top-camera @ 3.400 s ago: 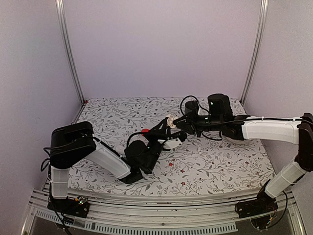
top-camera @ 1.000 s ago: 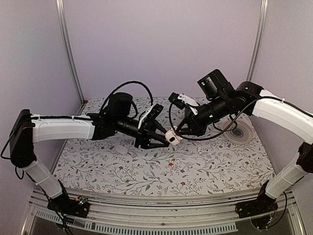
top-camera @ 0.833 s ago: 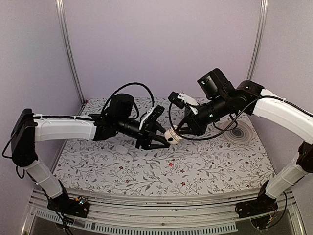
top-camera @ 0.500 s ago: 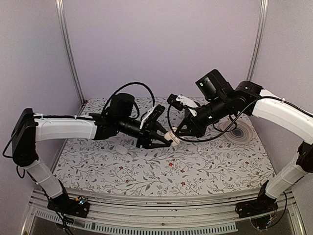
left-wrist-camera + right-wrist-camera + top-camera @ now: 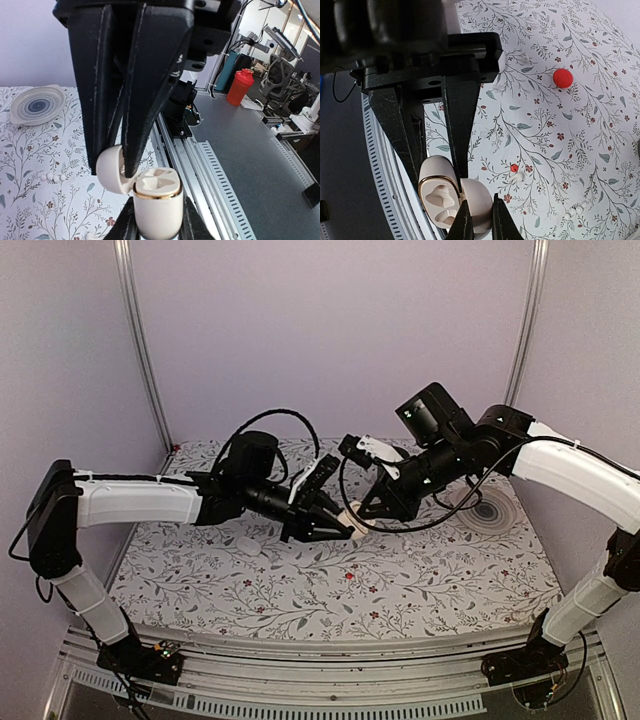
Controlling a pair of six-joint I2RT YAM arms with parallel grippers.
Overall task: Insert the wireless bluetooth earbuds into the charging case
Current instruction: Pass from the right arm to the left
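Observation:
The cream-white charging case (image 5: pixel 156 202) hangs in mid-air above the table's centre, its lid (image 5: pixel 112 169) flipped open and both hollows empty. My left gripper (image 5: pixel 156 222) is shut on the case body from both sides. My right gripper (image 5: pixel 480 220) is shut on the hinged lid (image 5: pixel 482 200), beside the body (image 5: pixel 437 197). In the top view the two grippers meet tip to tip, left (image 5: pixel 340 531) and right (image 5: pixel 364 514). Small white earbuds (image 5: pixel 519 176) (image 5: pixel 576 210) lie on the floral cloth below, apart from the case.
A flat red disc (image 5: pixel 562 78) lies on the cloth. A patterned plate (image 5: pixel 489 510) sits at the right of the table behind the right arm. A tiny red dot (image 5: pixel 348 576) lies near the front. Metal rails (image 5: pixel 300 695) run along the near edge.
My left gripper's jaws, spread around the case a second ago, have closed onto its body. Both arms have drifted slightly towards each other at the case.

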